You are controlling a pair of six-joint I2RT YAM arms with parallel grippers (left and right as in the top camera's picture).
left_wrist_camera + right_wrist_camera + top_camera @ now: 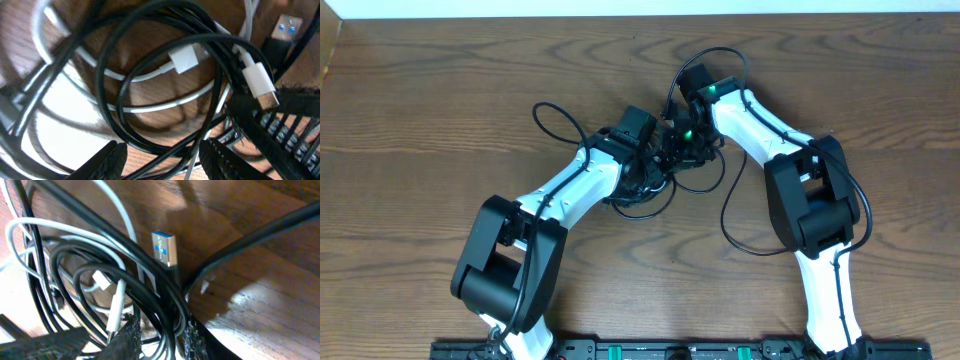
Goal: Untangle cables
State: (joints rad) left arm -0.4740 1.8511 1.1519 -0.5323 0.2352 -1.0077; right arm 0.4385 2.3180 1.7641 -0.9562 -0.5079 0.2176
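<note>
A brown wood-grain table [420,120], a pale strip [620,8] beyond its far edge.

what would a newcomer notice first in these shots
The knot of cables, black loops with one white cord, sits mid-frame overhead, with the left gripper and right gripper both crowded onto it. Close up, a blue-tongued USB plug stands out among the black loops, and a white plug lies inside them.

I see the cables [658,180] lying in one tangled heap mid-counter [440,100], several glossy black cords [104,82] looped over and through a thin white cord [150,106], with white plugs [184,59] and a blue-tongued USB plug [164,248] showing.
</note>
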